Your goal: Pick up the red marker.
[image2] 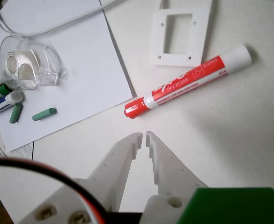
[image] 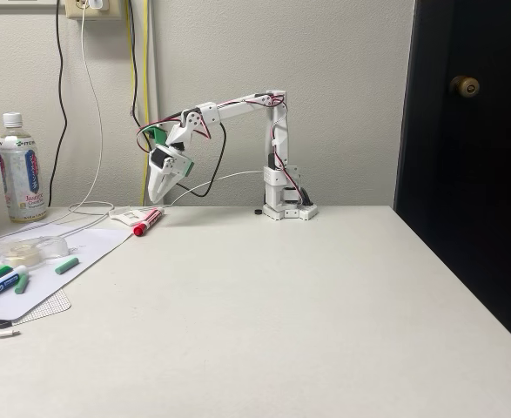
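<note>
My gripper (image2: 144,136) hangs above the table (image: 264,313), and its two white fingers (image2: 120,158) are almost together, with only a thin gap between the tips and nothing held between them. In the fixed view my gripper (image: 156,197) points down, above the far left part of the table, just above the red marker (image: 147,222).

The red marker (image2: 188,80) lies flat on the table, a little ahead of my fingertips in the wrist view, not touching them. It lies diagonally there: the red cap is at the lower left, nearest to my fingers, and the white end is at the upper right. On its red label band I can read "dry erase" and "bullet" in white letters; the smaller print is too fine to read.

Just beyond the marker lies a flat white square frame (image2: 180,33) with a rectangular opening; the marker's white end is close beside its corner.

On the left of the wrist view there is a white sheet of paper (image2: 76,56). On it are a clear tape dispenser (image2: 29,65), two loose green caps (image2: 44,114), a green-capped marker (image2: 1,95) with a dark label and a blue-and-white marker, on which I can read "EXPO" in the fixed view.

In the fixed view a plastic bottle (image: 20,170) with a white cap stands at the left edge; its label is colourful but not readable.
</note>
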`<state>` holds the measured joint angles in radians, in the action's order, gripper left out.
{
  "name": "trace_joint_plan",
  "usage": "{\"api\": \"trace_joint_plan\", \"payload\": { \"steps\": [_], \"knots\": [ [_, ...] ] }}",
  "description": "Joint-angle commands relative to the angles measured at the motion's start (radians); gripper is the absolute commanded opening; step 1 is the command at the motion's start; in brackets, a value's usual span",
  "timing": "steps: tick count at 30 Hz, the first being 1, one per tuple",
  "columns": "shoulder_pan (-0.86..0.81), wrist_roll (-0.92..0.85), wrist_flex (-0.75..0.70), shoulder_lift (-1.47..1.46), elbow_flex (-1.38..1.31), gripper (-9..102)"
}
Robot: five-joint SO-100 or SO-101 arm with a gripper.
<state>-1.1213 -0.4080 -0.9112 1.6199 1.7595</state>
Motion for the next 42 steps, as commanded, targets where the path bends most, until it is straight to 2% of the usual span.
{"api": "trace_joint_plan", "payload": {
  "steps": [1, 6, 12, 16, 19, 22, 25, 30, 42],
  "knots": [
    [0.014, 0.032, -0.049, 0.012, -0.077, 0],
    [0.003, 0.089, -0.181, -0.1, -0.262, 0],
    [-0.017, 0.084, -0.222, -0.16, -0.316, 0],
    [-0.026, 0.058, -0.43, -0.345, -0.565, 0],
    [-0.037, 0.034, -0.638, -0.557, -0.861, 0],
    [-0.04, 0.017, -0.779, -0.707, -1.097, 0],
    [-0.043, 0.015, -0.793, -0.729, -1.14, 1],
    [-0.058, 0.012, -0.834, -0.73, -1.14, 10],
    [-0.078, 0.0, -0.836, -0.703, -1.126, 16]
  ]
}}
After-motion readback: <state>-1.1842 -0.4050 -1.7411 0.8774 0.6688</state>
